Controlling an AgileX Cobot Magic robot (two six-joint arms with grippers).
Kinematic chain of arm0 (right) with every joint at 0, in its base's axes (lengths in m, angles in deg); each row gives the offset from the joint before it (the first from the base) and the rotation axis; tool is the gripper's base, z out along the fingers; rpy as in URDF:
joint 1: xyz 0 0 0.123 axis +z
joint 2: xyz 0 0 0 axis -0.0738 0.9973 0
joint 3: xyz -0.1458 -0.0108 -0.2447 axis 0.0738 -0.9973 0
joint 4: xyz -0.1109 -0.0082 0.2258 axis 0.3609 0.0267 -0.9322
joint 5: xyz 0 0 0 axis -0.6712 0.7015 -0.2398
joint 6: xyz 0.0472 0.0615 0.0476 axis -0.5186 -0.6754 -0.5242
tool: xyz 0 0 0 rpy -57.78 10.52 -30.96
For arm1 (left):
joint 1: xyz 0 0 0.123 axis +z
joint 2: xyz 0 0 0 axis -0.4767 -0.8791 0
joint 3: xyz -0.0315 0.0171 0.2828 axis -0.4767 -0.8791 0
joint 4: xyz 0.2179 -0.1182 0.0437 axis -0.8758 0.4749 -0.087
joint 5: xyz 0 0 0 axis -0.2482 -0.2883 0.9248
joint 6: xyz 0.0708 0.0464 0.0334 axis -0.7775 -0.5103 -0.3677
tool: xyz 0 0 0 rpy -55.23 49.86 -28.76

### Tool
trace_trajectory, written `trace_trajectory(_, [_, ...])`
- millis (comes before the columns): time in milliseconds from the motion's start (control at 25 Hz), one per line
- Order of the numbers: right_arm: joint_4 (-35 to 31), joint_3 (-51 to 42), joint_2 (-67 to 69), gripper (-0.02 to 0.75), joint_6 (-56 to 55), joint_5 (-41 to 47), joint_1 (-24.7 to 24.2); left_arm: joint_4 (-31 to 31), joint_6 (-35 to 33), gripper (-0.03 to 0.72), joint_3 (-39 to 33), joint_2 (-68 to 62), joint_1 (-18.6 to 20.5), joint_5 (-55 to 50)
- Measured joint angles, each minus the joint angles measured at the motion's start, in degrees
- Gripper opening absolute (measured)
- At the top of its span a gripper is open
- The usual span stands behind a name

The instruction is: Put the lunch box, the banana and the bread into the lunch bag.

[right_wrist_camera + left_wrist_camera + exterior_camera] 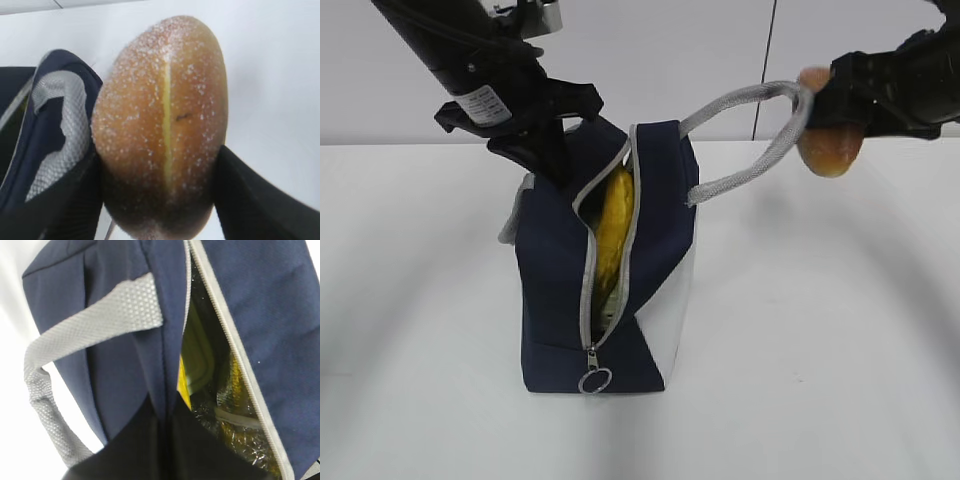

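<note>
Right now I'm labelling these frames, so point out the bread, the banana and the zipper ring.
bread (162, 130): right wrist view, on its sugared top crust.
banana (612, 230): exterior view, yellow side inside the opening.
zipper ring (595, 381): exterior view, on the ring's rim.

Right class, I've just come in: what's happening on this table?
The left gripper pinches the upright navy-blue fabric lunch bag by its top edge, keeping it unzipped. The curved yellow banana is already inside. The right gripper holds the golden-brown crusty bread roll in its jaws, up beside the grey rope handle.
</note>
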Motion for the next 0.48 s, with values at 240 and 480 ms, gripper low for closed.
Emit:
trace_trajectory(240, [0.5, 4.2, -1.3, 0.463, 0.0, 2.0, 0.0, 0.0, 0.0, -0.001, 0.0, 0.0, 0.0, 0.0])
trace_trajectory(480, [-2.9, 8.7, -1.8, 0.461, 0.0, 5.7, 0.0, 0.0, 0.0, -0.001, 0.0, 0.0, 0.0, 0.0])
